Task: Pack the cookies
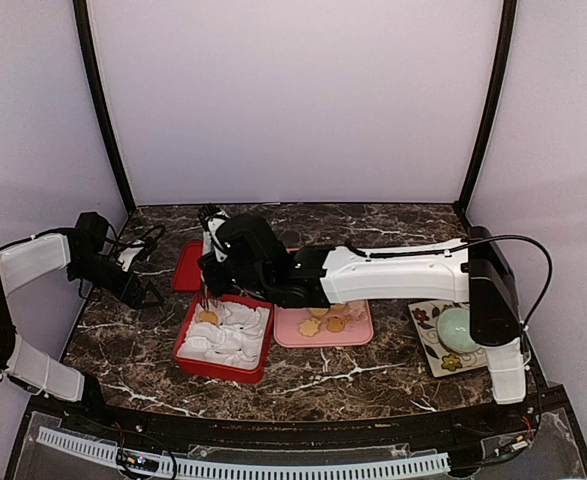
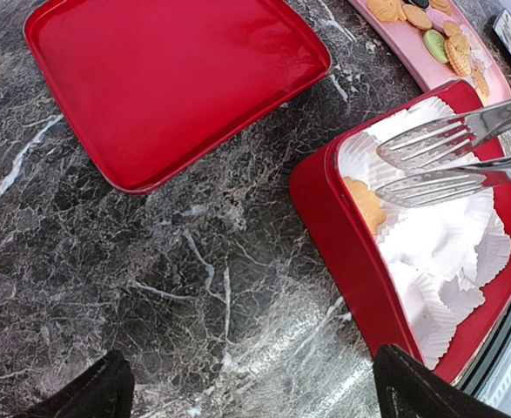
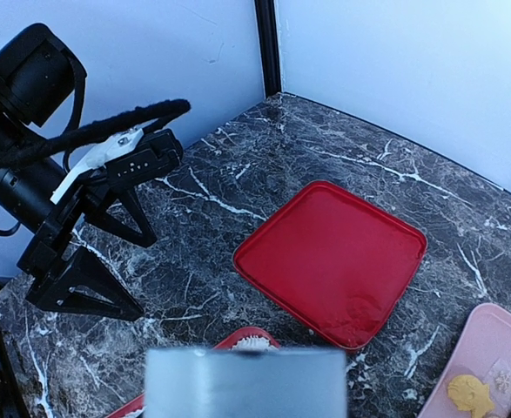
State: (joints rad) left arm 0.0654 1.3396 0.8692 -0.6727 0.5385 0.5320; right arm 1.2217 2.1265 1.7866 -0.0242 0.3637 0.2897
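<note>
Against one wall of the red box (image 2: 325,228), one cookie (image 2: 366,202) lies flat, long axis along that wall; other cookies (image 1: 325,324) lie on the pink tray (image 1: 288,331). Right tool (image 1: 211,272) grips tongs (image 2: 429,161); left tool (image 2: 251,392) open.

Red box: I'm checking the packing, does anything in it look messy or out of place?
Nothing is spilled or broken. The white paper cups in the red box overlap untidily rather than sit in rows, and the single cookie there lies right against the box's wall.
</note>
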